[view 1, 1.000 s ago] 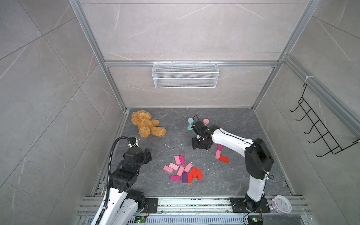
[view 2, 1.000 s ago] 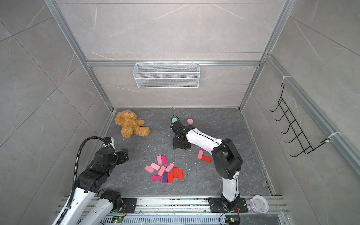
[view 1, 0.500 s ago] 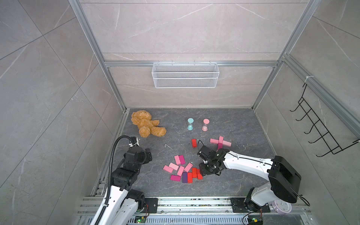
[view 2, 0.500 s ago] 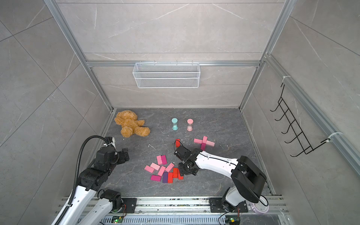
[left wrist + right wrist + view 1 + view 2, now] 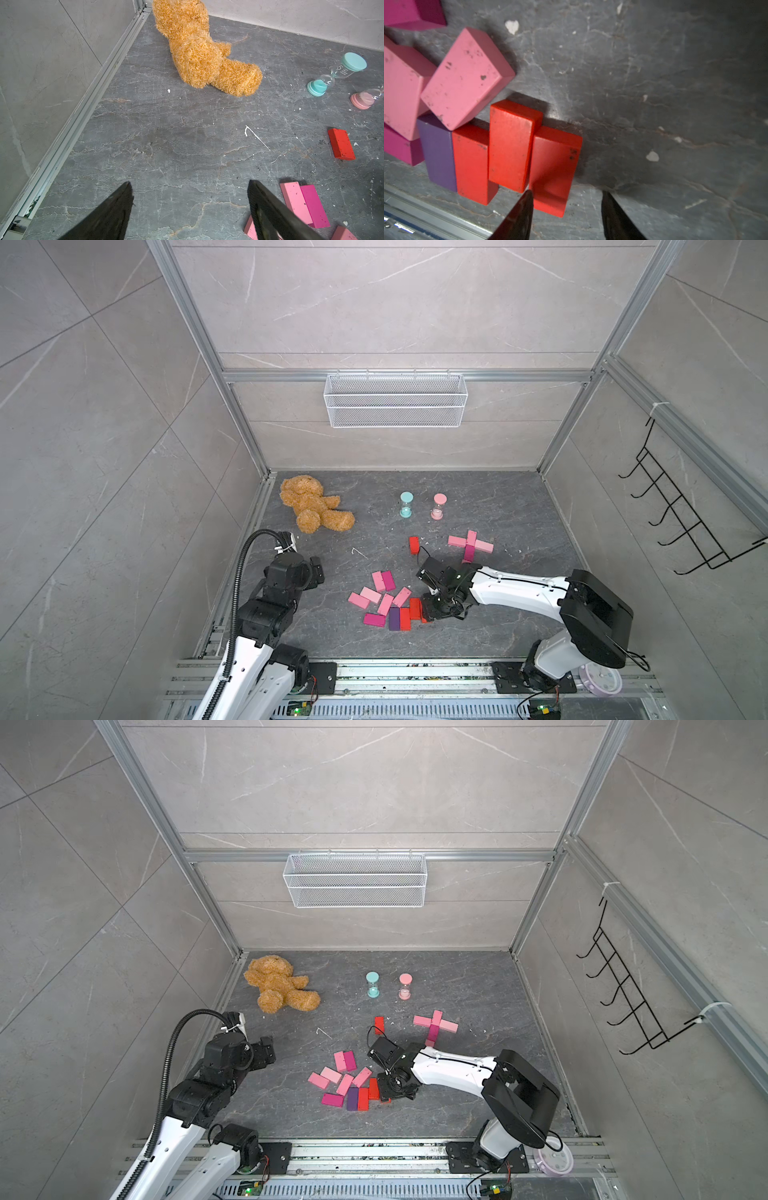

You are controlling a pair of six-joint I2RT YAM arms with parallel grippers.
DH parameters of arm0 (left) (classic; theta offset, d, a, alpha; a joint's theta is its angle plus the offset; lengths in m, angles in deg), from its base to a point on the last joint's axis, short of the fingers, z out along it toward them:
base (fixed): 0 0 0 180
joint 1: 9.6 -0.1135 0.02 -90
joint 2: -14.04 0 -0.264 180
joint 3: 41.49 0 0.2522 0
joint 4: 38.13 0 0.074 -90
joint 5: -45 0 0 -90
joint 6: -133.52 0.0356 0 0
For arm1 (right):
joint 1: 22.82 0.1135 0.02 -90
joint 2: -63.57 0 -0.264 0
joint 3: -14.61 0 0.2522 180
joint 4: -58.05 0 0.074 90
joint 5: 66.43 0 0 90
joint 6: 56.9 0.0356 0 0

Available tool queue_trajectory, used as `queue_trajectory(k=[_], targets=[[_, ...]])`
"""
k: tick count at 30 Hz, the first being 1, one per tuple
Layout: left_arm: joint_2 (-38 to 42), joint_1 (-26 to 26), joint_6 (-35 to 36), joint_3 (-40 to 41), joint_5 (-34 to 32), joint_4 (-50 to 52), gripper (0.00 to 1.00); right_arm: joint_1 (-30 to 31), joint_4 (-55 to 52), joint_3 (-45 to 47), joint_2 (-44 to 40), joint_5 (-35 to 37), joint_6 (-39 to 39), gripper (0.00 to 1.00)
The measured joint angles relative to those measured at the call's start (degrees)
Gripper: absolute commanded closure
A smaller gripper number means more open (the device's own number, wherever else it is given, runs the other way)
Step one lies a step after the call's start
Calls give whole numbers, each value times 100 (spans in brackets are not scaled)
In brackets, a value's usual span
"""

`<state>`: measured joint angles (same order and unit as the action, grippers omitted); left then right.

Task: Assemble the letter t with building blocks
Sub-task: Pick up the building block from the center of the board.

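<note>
**Right gripper straddling a red block at the pile**

I have my right gripper (image 5: 566,195) down at the edge of the loose pile of small flat pink, magenta, red and purple building blocks (image 5: 384,605), near the front of the dark grey stone-look table (image 5: 498,506). Its jaws stand partly apart around the near end of the outermost red block (image 5: 554,162). 1 fingertip (image 5: 525,199) sits at the seam with the neighbouring red block (image 5: 510,145). The other stands just clear of the free side, so nothing is clamped. My left gripper (image 5: 189,185) hovers wide apart and empty over bare table beside the pile. Further back lies a cross of light pink and magenta blocks (image 5: 469,545), with 1 lone red block (image 5: 413,544) near it. A brown plush teddy bear (image 5: 311,506) lies towards the back left corner, and 2 small hourglass timers, teal (image 5: 405,504) and pink (image 5: 438,506), stand upright
</note>
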<state>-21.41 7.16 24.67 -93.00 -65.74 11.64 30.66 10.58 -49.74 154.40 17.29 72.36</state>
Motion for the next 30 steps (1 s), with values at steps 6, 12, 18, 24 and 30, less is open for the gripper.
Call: queue_trajectory(k=[6, 12, 18, 24, 30], targets=[[0, 0, 0, 0, 0, 0, 12, 0, 17, -74, 96, -2, 0, 48], [2, 0, 0, 0, 0, 0, 11, 4, 35, -186, 278, -17, 0, 50], [33, 0, 0, 0, 0, 0, 11, 11, -144, -269, 382, 188, -7, 54], [31, 0, 0, 0, 2, 0, 11, 9, -334, -345, 446, 457, -297, 71], [39, 0, 0, 0, 0, 0, 11, 11, -201, -326, 426, 463, -986, 99]])
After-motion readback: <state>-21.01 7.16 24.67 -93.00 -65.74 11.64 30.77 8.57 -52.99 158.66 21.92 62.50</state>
